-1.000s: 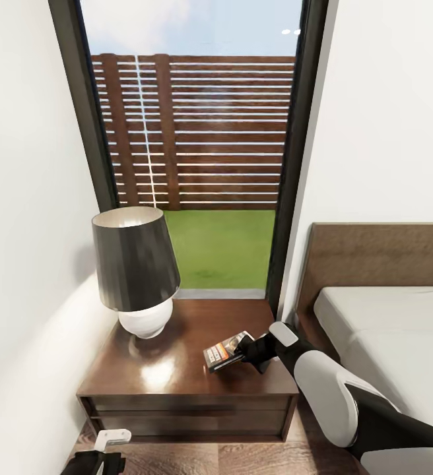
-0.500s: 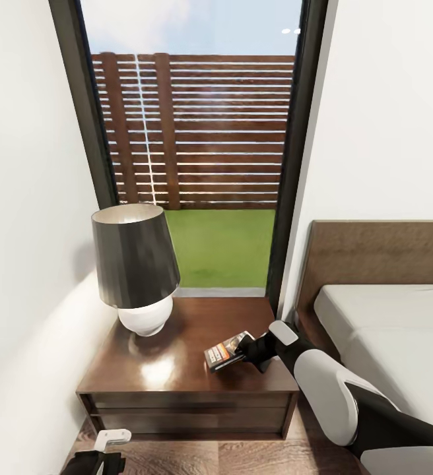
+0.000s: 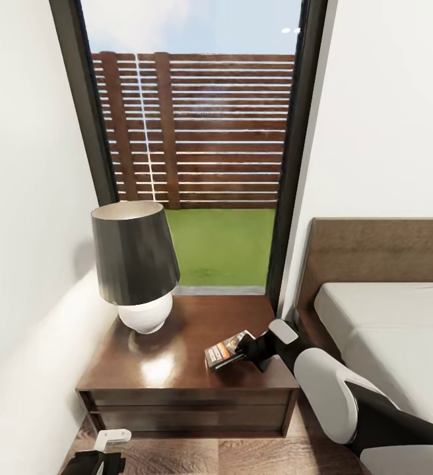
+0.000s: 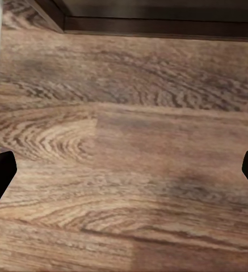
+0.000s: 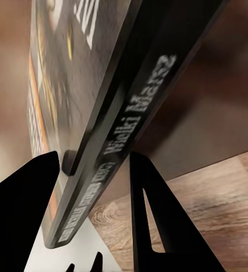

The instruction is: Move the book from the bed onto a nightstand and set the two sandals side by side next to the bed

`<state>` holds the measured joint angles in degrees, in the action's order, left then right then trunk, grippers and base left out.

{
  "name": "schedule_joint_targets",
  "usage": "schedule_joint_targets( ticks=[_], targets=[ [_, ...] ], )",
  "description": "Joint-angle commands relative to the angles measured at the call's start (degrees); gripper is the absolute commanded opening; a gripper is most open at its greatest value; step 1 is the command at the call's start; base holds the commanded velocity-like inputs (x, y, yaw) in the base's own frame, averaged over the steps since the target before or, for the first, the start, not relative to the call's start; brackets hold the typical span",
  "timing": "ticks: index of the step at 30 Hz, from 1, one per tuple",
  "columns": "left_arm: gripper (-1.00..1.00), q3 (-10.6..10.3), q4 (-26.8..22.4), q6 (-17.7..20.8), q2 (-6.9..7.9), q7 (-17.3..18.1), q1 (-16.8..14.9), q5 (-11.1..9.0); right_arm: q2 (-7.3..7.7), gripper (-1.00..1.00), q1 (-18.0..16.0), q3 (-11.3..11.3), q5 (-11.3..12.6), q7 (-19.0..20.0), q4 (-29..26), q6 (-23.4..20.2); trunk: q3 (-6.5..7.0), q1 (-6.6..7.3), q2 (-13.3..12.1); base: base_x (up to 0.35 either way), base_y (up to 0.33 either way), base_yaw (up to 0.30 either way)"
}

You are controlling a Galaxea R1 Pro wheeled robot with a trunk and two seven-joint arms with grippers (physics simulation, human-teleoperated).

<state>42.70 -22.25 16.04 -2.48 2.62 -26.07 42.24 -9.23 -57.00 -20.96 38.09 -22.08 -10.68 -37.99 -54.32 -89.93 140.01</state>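
Note:
My right gripper [image 3: 244, 347] is shut on the book [image 3: 224, 349], a thin paperback with a dark cover and an orange band. It holds the book tilted, low over the front right part of the glossy dark nightstand [image 3: 170, 373]. In the right wrist view the book's black spine [image 5: 121, 122] is clamped between the two black fingers [image 5: 27, 215]. Whether the book touches the wood, I cannot tell. My left gripper [image 4: 124, 175] hangs open over the plank floor [image 4: 129, 113], in front of the nightstand. The bed [image 3: 395, 330] lies to the right. No sandal is in view.
A lamp [image 3: 134, 264] with a dark shade and a white round base stands on the nightstand's back left. A tall dark-framed window [image 3: 190, 132] rises behind it. A white wall closes the left side, and the brown headboard [image 3: 375, 251] stands right of the nightstand.
The room in the head picture has slid up a few pixels, so the camera moved. The book, right gripper and left gripper have shifted slightly relative to the nightstand.

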Motion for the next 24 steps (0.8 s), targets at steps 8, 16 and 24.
schedule_joint_targets(
  ticks=[8, 16, 24],
  targets=[
    [1.0, 0.4, -0.2, 0.2, -0.07, 0.3, 0.0, 0.4, -0.02, -1.0, 0.0, 0.0, 0.6, -0.6, -0.1, -0.2, -0.06, 0.01, 0.0, 0.0, 0.0, 0.0],
    [1.0, 0.4, -0.2, 0.2, -0.07, 0.3, 0.0, 0.4, 0.0, -1.0, 0.0, 0.0, 0.6, -0.6, -0.1, -0.2, -0.78, -0.87, 1.6, 0.0, 0.0, 0.0],
    [1.0, 0.4, -0.2, 0.2, -0.07, 0.3, 0.0, 0.5, 0.0, -1.0, 0.0, 0.0, 0.6, -0.6, -0.1, -0.2, -0.78, -0.87, 1.6, 0.0, 0.0, 0.0]
  ],
)
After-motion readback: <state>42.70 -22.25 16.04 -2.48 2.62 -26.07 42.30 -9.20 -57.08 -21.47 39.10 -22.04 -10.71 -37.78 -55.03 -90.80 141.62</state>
